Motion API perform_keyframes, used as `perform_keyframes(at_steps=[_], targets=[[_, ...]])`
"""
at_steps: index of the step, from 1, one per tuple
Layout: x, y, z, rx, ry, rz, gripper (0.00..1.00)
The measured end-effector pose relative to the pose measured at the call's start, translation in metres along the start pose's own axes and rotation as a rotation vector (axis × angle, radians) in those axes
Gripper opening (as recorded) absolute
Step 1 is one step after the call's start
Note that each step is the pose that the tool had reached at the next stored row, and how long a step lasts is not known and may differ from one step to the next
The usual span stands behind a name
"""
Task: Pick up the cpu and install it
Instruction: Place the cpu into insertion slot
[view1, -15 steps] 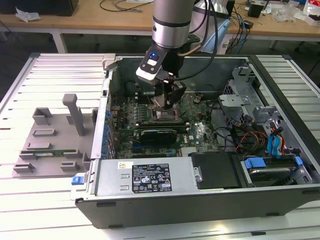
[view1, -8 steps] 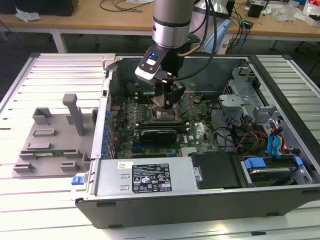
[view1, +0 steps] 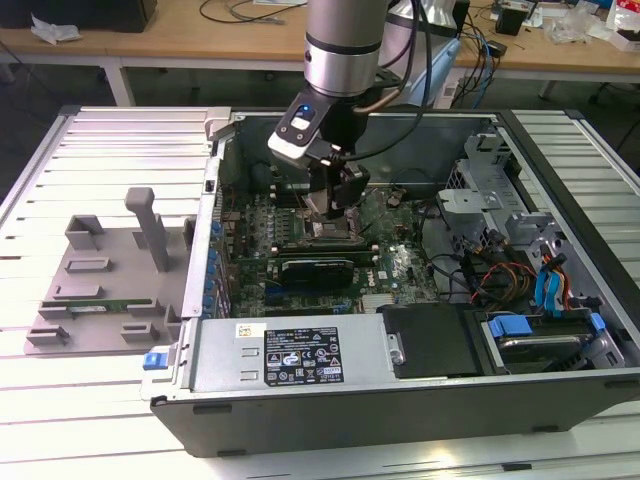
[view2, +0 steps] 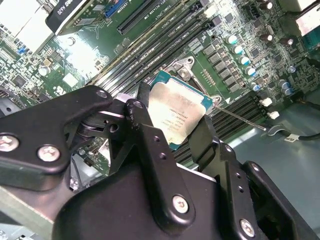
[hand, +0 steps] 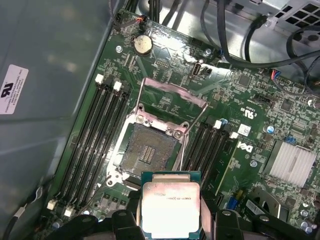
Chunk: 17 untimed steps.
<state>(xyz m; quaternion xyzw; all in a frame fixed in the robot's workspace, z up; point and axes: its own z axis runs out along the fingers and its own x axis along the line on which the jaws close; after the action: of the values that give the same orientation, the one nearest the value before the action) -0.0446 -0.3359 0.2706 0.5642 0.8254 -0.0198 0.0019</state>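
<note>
The cpu (hand: 171, 202), a flat square chip with a silver-grey top and a teal edge, is clamped between my black fingers (view2: 145, 137). My gripper (view2: 172, 120) is shut on the cpu's two opposite edges. In the first wrist view the chip hangs just short of the open socket (hand: 147, 150), whose metal load frame (hand: 172, 92) is swung up and back. In the exterior view my gripper (view1: 335, 212) reaches down into the open computer case (view1: 400, 400), low over the green motherboard (view1: 400, 265) near its middle.
Black memory slots (hand: 95, 135) flank the socket on both sides. Black cables (hand: 240, 45) cross the case beyond the board. A drive cage (view1: 500, 200) and wiring fill the exterior view's right. A grey fixture tray (view1: 100, 280) lies outside the case on the exterior view's left.
</note>
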Motion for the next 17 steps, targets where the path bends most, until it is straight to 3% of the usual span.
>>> perform_keyframes(at_steps=[17], targets=[[0.0,0.0,0.0004,0.0027,0.0011,0.085,0.55]])
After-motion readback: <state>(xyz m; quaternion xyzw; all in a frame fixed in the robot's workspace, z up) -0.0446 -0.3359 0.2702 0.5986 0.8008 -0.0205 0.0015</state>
